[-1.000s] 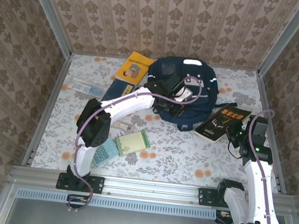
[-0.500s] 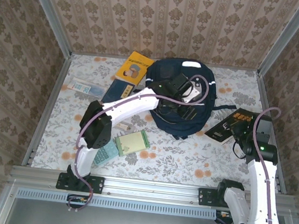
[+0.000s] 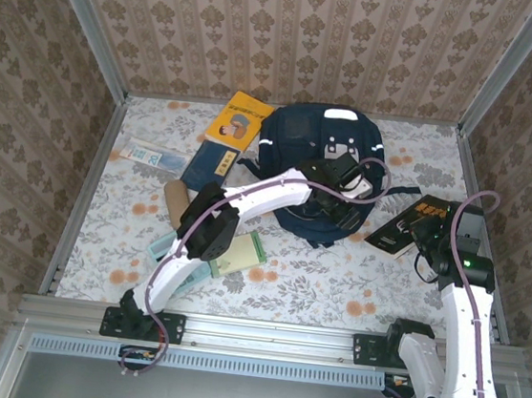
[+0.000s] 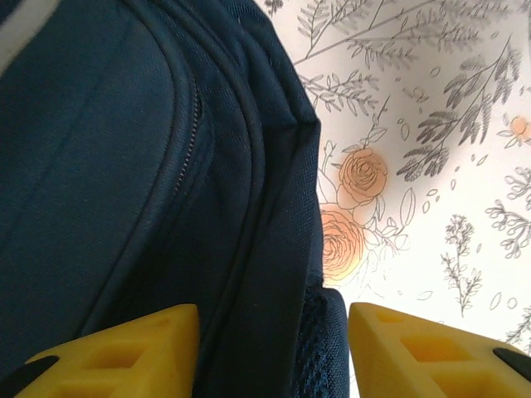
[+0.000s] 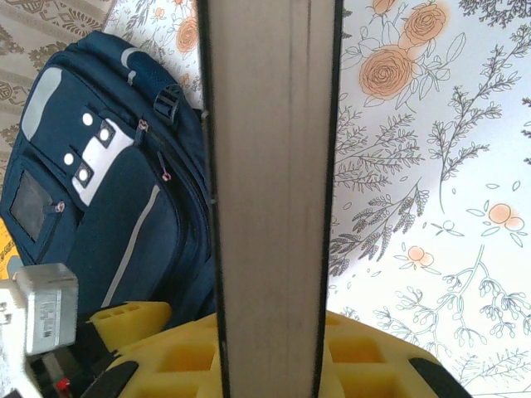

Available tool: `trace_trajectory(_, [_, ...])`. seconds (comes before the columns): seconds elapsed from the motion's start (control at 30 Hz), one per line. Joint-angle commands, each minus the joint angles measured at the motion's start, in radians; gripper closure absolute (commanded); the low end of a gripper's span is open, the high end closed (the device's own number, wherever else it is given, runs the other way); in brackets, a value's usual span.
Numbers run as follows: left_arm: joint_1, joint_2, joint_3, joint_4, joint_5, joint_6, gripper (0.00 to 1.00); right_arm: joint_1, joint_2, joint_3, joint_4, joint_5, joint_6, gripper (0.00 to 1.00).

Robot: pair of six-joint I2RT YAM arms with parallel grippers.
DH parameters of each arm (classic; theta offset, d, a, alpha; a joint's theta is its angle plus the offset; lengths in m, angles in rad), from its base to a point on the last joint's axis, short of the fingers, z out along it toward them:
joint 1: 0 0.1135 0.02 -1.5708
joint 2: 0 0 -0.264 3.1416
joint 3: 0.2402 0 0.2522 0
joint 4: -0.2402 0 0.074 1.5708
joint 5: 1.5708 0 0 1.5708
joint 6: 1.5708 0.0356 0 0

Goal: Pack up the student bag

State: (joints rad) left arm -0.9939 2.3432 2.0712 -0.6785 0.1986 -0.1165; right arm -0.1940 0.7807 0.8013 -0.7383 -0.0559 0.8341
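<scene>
Left jaws stood partly apart, yellow fingers (image 4: 124,352) on either side of the bag (image 4: 99,166). Its edge seam ran up between them, and we couldn't tell whether either pad was touching cloth. Right jaws were clamped on a book (image 5: 270,166), held edge-on just right of the bag. We couldn't say whether its far end rested on the worktop (image 5: 431,166).

Outward from there, the bag lay front face up at the back middle of the worktop. The left jaws were over its near edge, the right jaws beside it and apart. The zips looked shut to us.

So we judged the step to be opening the bag, with the book waiting. Next, the left jaws needed a firm pinch on seam or zip pull, then a lift to make a mouth for the book.
</scene>
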Motion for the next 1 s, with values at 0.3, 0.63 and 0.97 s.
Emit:
trace_trajectory(0.3, [-0.031,0.016,0.065,-0.063,-0.085,0.076,0.74,-0.002,-0.011,-0.013,0.046,-0.031,0.016,1.00])
trace_trajectory(0.63, [0.019,-0.052,0.076,-0.009,0.018,-0.018,1.00,-0.001,-0.011,-0.032,0.070,-0.059,0.020,1.00])
trace_trajectory(0.97, [0.094,-0.176,0.104,0.033,0.063,-0.132,1.00,0.004,-0.012,-0.102,0.350,-0.289,0.070,1.00])
